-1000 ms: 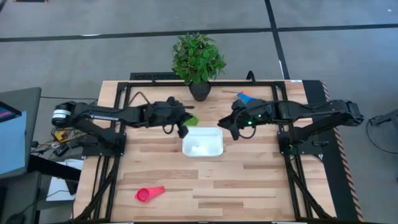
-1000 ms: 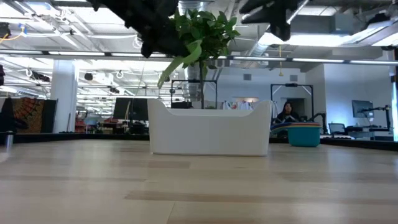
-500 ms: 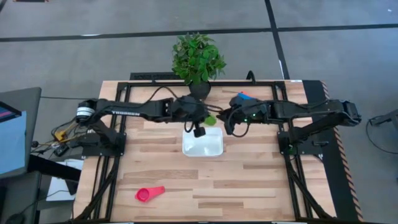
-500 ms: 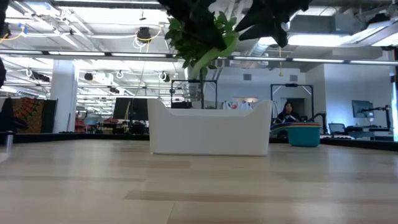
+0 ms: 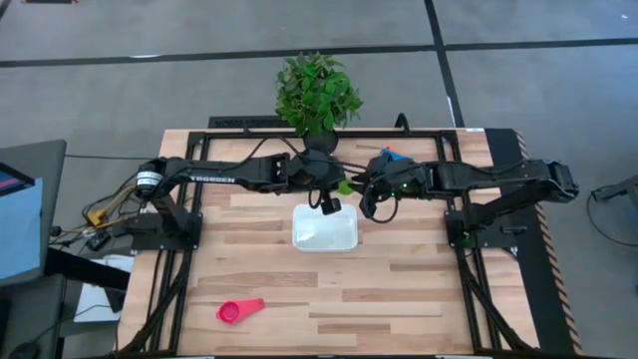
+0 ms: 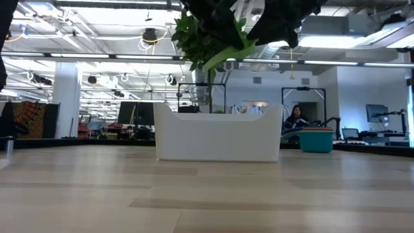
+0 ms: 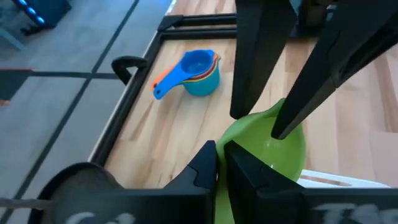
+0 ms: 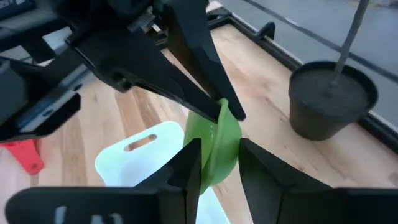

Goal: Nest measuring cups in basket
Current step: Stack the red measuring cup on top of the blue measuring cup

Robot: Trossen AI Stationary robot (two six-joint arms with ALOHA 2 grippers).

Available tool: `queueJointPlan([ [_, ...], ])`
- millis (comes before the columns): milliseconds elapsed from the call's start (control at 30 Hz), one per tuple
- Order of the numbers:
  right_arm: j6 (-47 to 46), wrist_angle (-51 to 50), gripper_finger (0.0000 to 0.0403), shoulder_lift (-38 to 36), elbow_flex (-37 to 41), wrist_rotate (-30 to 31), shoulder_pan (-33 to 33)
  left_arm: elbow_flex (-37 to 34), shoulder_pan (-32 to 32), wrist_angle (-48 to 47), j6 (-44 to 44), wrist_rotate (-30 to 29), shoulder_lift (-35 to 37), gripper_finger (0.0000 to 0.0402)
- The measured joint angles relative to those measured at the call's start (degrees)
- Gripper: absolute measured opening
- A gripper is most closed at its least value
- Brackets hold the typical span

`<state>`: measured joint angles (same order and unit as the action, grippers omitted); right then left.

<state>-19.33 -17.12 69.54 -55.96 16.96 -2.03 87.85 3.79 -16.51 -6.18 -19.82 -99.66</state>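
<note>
The green measuring cup (image 5: 344,187) hangs in the air above the far edge of the white basket (image 5: 325,227), which sits flat on the table. My left gripper (image 7: 221,165) is shut on the cup. My right gripper (image 8: 217,162) is open, with its fingers on either side of the cup's bowl (image 8: 214,149). A nested stack of cups, blue on top (image 5: 391,157), rests on the table near the far edge. A red cup (image 5: 239,311) lies alone near the table's near left. My left gripper pinches the green cup's handle (image 8: 224,109) between its two fingers, reaching in from the table's left. The cup is lifted clear, and its bowl (image 7: 273,143) lies beyond the fingertips. My right gripper's fingers (image 7: 277,134) straddle the bowl; whether they touch it I cannot tell.
The dark plant pot (image 5: 319,145) stands at the table's far edge, just behind both grippers. Its leaves hang behind the arms in the low view. The stack of cups (image 7: 199,71) lies to the right of the pot. Bare wood stretches between the basket and the red cup (image 8: 25,155).
My left gripper carried the green cup toward the table's right, from beside the basket's far left corner to above its far edge, up to the right gripper. My right gripper shifted a little toward the table's far edge and now has the cup between its fingers.
</note>
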Motion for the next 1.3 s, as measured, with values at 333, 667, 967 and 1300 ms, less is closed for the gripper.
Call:
queueJointPlan([
  [333,0.20,-3.92,0.0100,0.02,0.00,0.92,-1.75,0.00,-0.02,0.18,12.96,0.85,0.00,0.0007],
  [667,0.58,-7.06,0.0051,0.06,0.09,0.52,-3.65,0.00,-0.37,1.24,21.29,4.71,0.05,0.0006],
  [967,-1.01,-9.96,0.0029,1.44,0.39,1.43,-3.77,0.20,-1.32,6.16,23.70,11.09,0.44,0.0005],
  [1300,-14.40,-23.32,0.0020,0.27,0.26,1.32,-7.96,0.11,-1.38,2.26,23.68,10.54,0.78,0.0006],
])
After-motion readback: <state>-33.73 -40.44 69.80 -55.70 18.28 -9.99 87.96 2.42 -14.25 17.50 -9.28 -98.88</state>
